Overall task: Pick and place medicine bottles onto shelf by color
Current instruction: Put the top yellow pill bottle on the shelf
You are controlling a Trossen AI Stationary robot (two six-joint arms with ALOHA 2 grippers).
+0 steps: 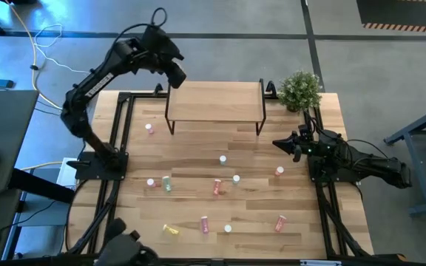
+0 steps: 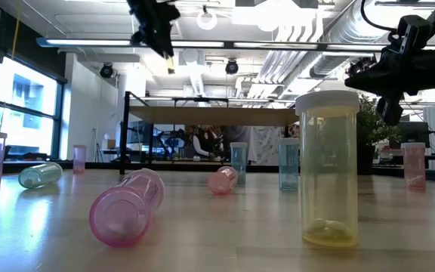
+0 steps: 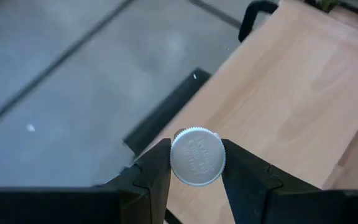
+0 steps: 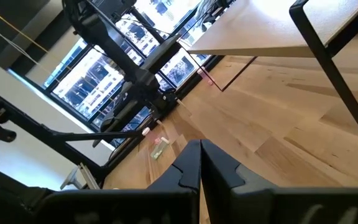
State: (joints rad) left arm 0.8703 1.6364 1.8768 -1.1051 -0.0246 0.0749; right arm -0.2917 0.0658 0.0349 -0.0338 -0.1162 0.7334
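My left gripper (image 3: 196, 163) is shut on a small medicine bottle (image 3: 197, 155), of which only the round white cap shows. It hangs above the far left corner of the shelf (image 1: 214, 100), a light-wood board on thin dark legs. In the high view this gripper (image 1: 176, 75) is at the board's far left edge. Several more bottles, such as a pink one (image 1: 149, 128) and a green one (image 1: 167, 183), stand or lie on the table. My right gripper (image 1: 278, 142) waits shut at the table's right side, holding nothing. My left gripper pinches the bottle between its two fingers (image 3: 157, 171), at two opposite sides of the white cap (image 3: 197, 144). The cap's top faces back toward the wrist, and it hides the bottle's body. The fingers slant down from above. The bottle is lifted clear over the shelf's corner (image 3: 185, 134).
A potted plant (image 1: 300, 90) stands by the shelf's right end. A yellow bottle (image 2: 327, 170) stands upright near the table's front edge, with a pink one (image 2: 127, 208) lying beside it. Black frame rails (image 1: 117, 133) run along both sides of the table.
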